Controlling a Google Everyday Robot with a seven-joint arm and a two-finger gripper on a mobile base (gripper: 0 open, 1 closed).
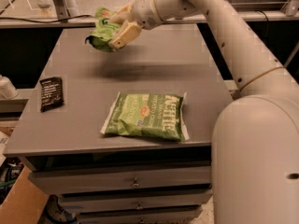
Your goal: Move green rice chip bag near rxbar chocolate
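Note:
My gripper (114,31) is shut on the green rice chip bag (103,31), a small puffy bright-green bag, and holds it in the air above the far left part of the grey table (140,73). Its shadow falls on the table below. The rxbar chocolate (51,93), a small flat black wrapper with white text, lies near the table's left edge, below and to the left of the held bag.
A larger flat darker-green chip bag (145,116) with white lettering lies at the table's front middle. My white arm (224,27) reaches in from the right. Drawers sit under the tabletop. A cardboard box (18,204) stands on the floor at lower left.

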